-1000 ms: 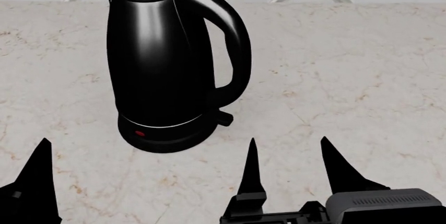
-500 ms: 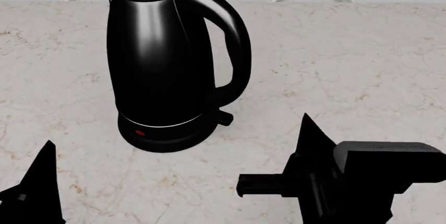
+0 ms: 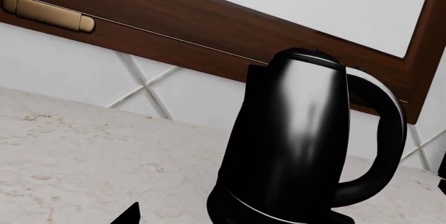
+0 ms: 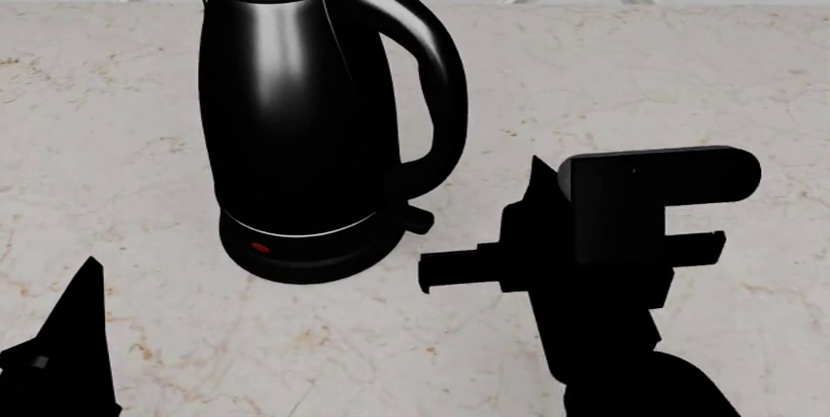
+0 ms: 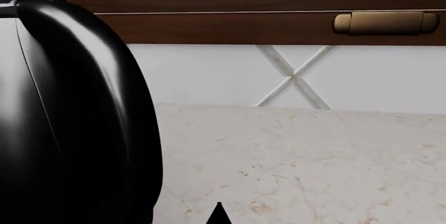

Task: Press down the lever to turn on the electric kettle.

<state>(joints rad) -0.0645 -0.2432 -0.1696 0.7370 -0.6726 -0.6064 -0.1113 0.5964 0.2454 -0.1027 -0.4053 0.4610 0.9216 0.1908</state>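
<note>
My left tool sits low and to the left of the electric kettle, well apart from it and nearer to me. Only one dark pointed finger of it shows in the head view, and a single tip in its own wrist view, so I cannot tell how far it is open; nothing is visibly in it.

The electric kettle stands upright on the pale marbled counter, its glossy black body on a round base with a thin silver ring and a small red dot at the front of the base. Its big looped handle arcs out on the kettle's right side. At the foot of that handle the lever juts out sideways to the right, a short black tab just above the base. Nothing touches it.

Right of the kettle, my right tool hangs over the counter, near the lever but apart from it, and a little nearer to me than the handle. It is turned edge-on: I see one pointed finger rising beside the blocky wrist body, so I cannot tell its opening either. It holds nothing that I can see. From its wrist view the kettle's handle fills one side, close up, with the counter, white tiled wall and dark wood cabinet behind.
</note>
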